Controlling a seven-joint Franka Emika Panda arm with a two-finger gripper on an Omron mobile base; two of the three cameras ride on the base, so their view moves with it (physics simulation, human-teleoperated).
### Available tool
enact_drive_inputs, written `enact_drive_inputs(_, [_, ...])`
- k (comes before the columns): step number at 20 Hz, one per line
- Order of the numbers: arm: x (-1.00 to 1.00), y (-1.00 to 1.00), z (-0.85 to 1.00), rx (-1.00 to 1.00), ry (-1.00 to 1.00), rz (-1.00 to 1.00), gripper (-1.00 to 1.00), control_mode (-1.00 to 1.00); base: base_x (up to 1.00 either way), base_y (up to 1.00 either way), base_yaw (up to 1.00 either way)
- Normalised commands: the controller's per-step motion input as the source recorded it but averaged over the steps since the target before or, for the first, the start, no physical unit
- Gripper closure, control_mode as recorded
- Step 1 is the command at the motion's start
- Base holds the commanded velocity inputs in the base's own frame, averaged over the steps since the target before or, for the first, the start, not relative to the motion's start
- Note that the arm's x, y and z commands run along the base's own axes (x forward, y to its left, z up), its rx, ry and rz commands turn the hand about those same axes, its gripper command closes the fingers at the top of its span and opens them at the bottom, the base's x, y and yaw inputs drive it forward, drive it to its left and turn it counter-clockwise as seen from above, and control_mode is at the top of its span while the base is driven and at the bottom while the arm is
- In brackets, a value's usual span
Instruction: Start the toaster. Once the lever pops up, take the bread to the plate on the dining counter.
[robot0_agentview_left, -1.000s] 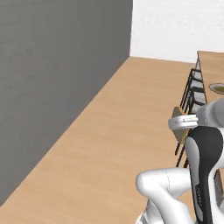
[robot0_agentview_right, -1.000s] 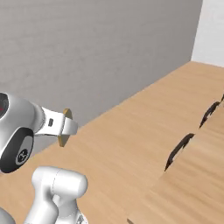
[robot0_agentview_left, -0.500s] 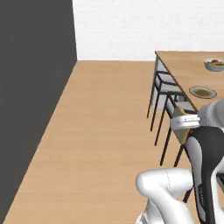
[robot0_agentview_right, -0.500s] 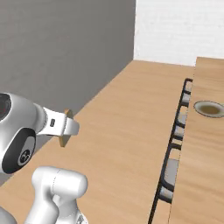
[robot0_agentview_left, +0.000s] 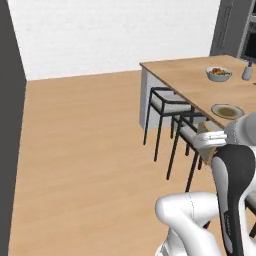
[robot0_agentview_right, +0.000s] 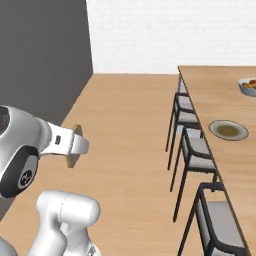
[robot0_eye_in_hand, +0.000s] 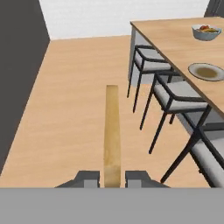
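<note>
The wooden floor fills most of the left base view, running from the white back wall at the top down to the lower edge, with a dark grey wall taking the upper left of the right base view. The table, a long light-wood top, occupies the upper right of the left base view and runs down the right side of the right base view. Dark-framed chairs with grey seats stand in a row along its near edge, tucked partly under it. On the table the plate lies flat at right of centre in the right base view, apart from the bowl of fruit further up at the right edge; in the hand view the plate sits at the upper right with the bowl above it. The end effector is at the bottom centre of the hand view, its two fingers pressed against either face of the bread, which stands edge-on and rises up the middle of that view, over the floor and well apart from the plate. In the right base view the bread shows at centre left, behind the white wrist.
</note>
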Motion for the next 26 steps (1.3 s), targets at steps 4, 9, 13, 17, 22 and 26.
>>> enact_drive_inputs(4, [0.0, 0.0, 0.0, 0.0, 0.0, 0.0, 1.0, 1.0, 0.76, 0.46, -0.71])
enact_drive_inputs(9, [0.0, 0.0, 0.0, 0.0, 0.0, 0.0, 1.0, 1.0, 0.65, 0.47, -0.75])
enact_drive_inputs(13, [0.0, 0.0, 0.0, 0.0, 0.0, 0.0, 1.0, 1.0, 0.81, 0.86, -0.69])
enact_drive_inputs(17, [0.0, 0.0, 0.0, 0.0, 0.0, 0.0, 1.0, 1.0, 1.0, 1.0, -0.55])
enact_drive_inputs(22, [0.0, 0.0, 0.0, 0.0, 0.0, 0.0, 1.0, 1.0, 0.94, 0.67, -0.61])
enact_drive_inputs(26, [0.0, 0.0, 0.0, 0.0, 0.0, 0.0, 1.0, 1.0, 0.94, 0.8, -0.58])
